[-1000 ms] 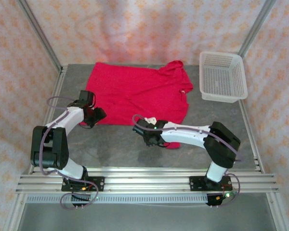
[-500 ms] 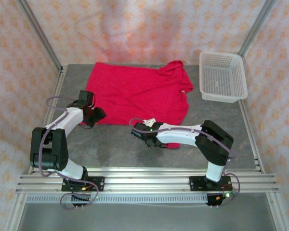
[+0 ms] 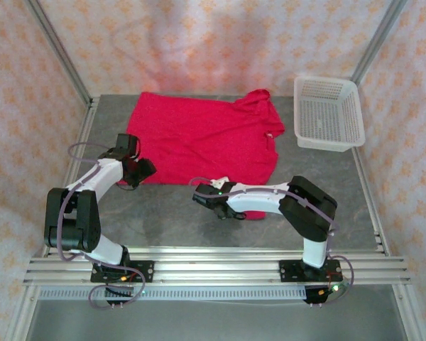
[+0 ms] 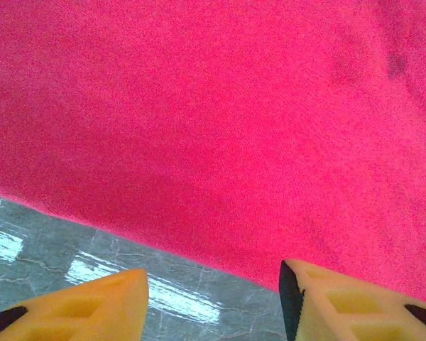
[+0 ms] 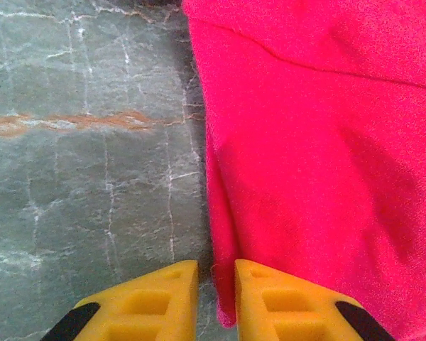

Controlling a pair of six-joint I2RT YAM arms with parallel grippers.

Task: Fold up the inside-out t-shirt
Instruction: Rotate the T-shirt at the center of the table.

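Note:
The inside-out t-shirt (image 3: 199,138) lies spread flat on the grey table, bright red; part of its near edge sits under my right arm. My left gripper (image 3: 145,170) rests at the shirt's near left corner. In the left wrist view its fingers (image 4: 213,273) stand open, with the shirt's hem (image 4: 213,106) just ahead and bare table between them. My right gripper (image 3: 202,193) is at the shirt's near edge. Its yellow fingers (image 5: 215,273) are drawn close together around a raised fold of the shirt's side edge (image 5: 319,142).
A white mesh basket (image 3: 328,114) stands at the back right corner. Bare grey table (image 3: 163,213) lies between the shirt and the aluminium rail (image 3: 213,263) at the near edge. Metal frame posts and patterned curtains enclose the sides and back.
My right gripper has slid a little left along the shirt's near edge and its fingers have narrowed onto the fabric. The left arm has not moved.

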